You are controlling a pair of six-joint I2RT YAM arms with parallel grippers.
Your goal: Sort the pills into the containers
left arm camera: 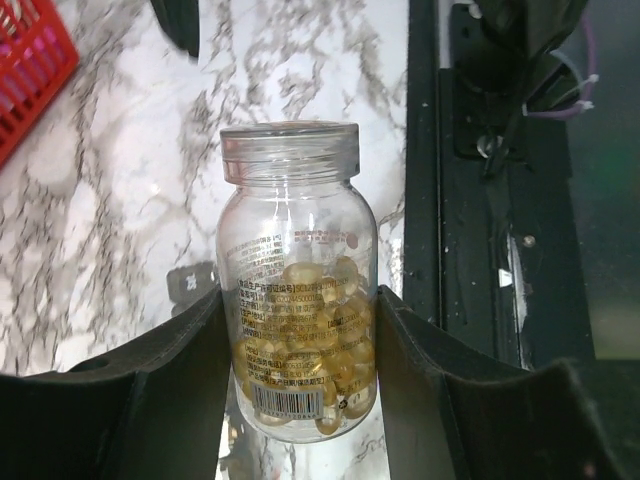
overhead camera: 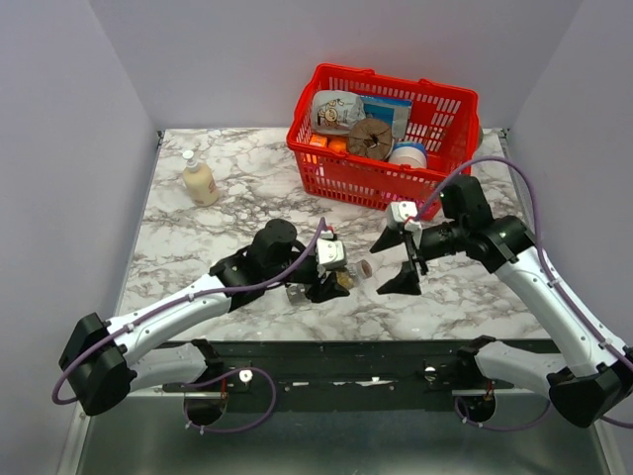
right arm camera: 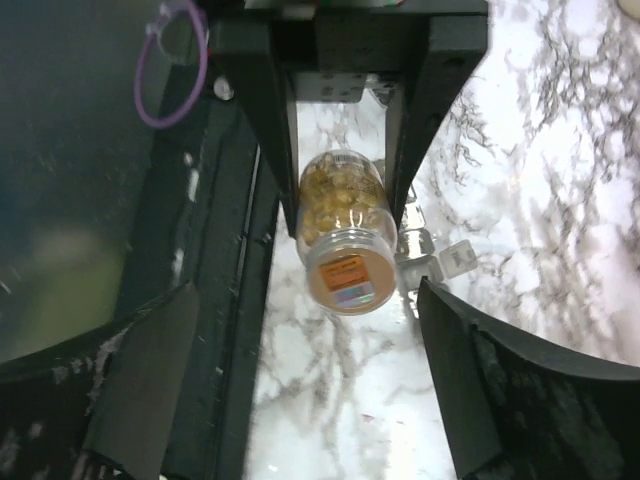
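Left wrist: one clear bottle (left arm camera: 297, 250) of pills (left arm camera: 300, 345) clamped in left gripper (left arm camera: 298, 312); right gripper (right arm camera: 307, 290) spread wide.

The left wrist view crops the red basket (left arm camera: 30, 60), and print on the bottle (left arm camera: 297, 300) is partly legible.

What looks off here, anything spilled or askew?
Nothing spilled or damaged. The pill bottle sits squarely in the left gripper, lid on, pills inside, lying sideways with the lid toward the open right gripper. The basket holds a jumble, nothing more.
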